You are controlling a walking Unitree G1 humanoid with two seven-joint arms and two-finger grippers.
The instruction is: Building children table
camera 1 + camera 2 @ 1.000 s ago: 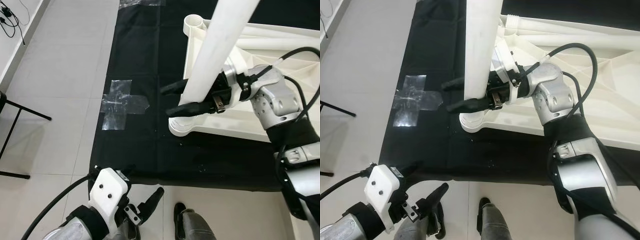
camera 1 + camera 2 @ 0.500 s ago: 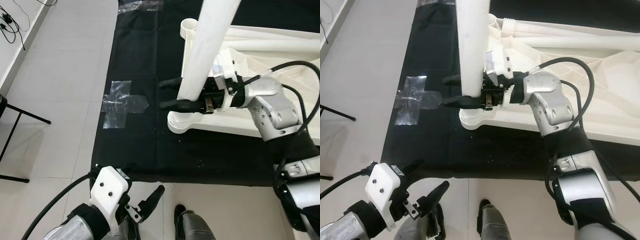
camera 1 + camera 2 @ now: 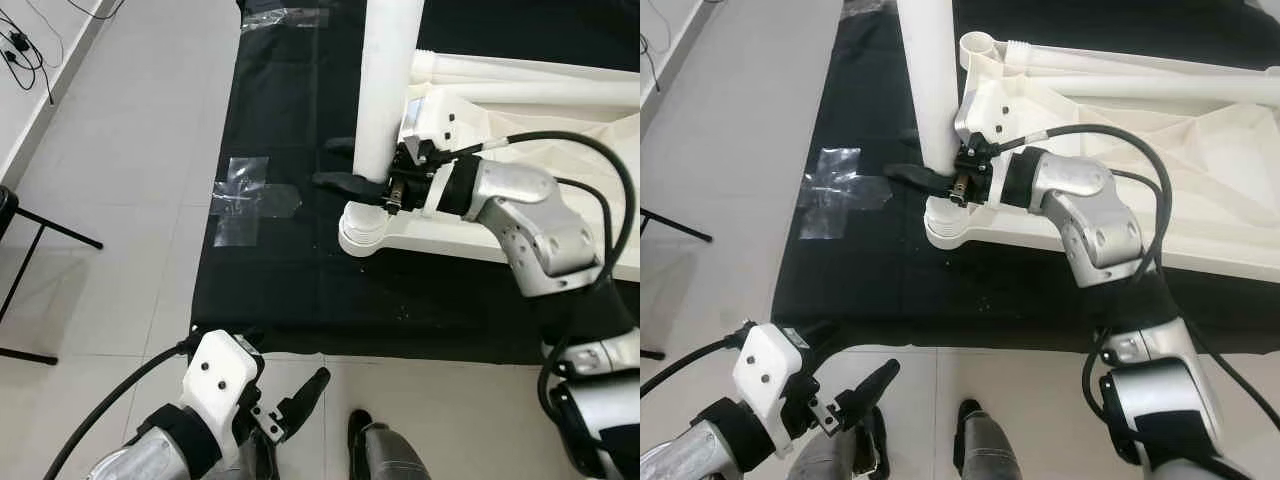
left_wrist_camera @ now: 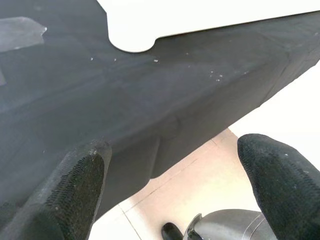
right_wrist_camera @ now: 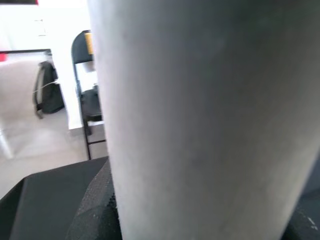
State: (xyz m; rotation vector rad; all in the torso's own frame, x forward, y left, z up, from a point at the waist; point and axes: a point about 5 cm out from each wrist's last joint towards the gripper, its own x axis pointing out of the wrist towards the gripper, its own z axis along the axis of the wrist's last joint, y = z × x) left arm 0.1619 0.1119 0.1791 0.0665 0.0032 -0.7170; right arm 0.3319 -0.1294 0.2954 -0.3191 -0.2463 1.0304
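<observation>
Table leg (image 3: 385,90), a white tube, stands upright over the round corner socket (image 3: 362,232) of the white tabletop (image 3: 1200,150), which lies upside down on a black cloth (image 3: 280,270) spread over a table. We see the right pincer (image 3: 352,165) clamped around the leg just above the socket, one black finger (image 3: 345,183) on its near side and the other on its far side. Our left pincer (image 4: 175,175) hangs low at the near left edge of the cloth, fingers spread wide with nothing between them. A strip of clear tape (image 3: 250,198) is stuck to the cloth, left of the socket.
</observation>
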